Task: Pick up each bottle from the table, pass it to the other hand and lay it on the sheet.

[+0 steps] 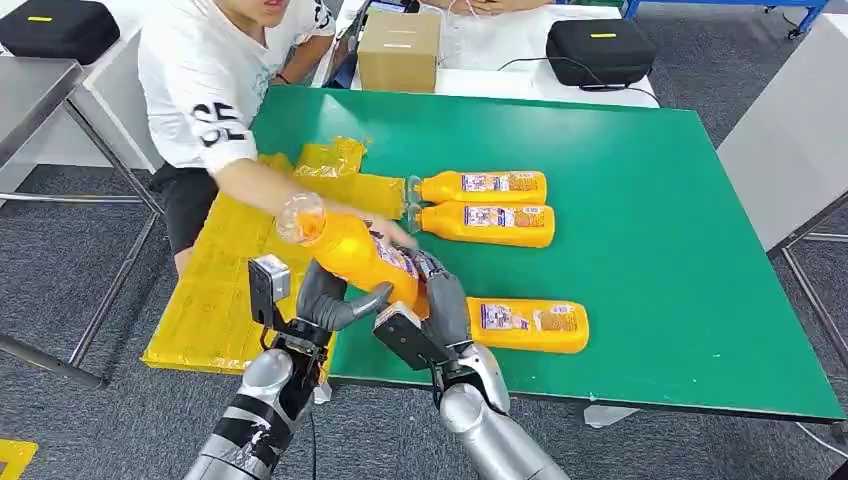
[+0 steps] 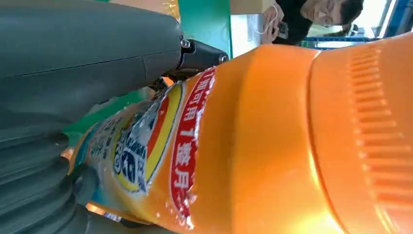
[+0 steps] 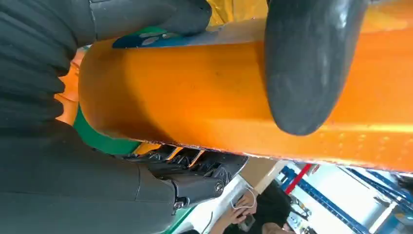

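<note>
An orange bottle [image 1: 355, 250] with a clear cap end tilts above the table's front left edge, between my two hands. My right hand [image 1: 445, 305] wraps its lower body; the right wrist view has its fingers [image 3: 297, 63] pressed on the orange bottle [image 3: 195, 97]. My left hand [image 1: 330, 300] reaches in from the left, thumb against the bottle. In the left wrist view the bottle [image 2: 272, 146] lies against the left hand [image 2: 73, 73]. The yellow sheet [image 1: 215, 290] lies to the left. Three more bottles [image 1: 483, 186], [image 1: 485, 224], [image 1: 530, 325] lie on the green table [image 1: 650, 220].
A person stands at the far left, one arm [image 1: 270, 190] stretched over the sheet with the hand [image 1: 398, 236] right behind the held bottle. A cardboard box [image 1: 398, 50] and a black case [image 1: 600, 50] sit on the white table beyond.
</note>
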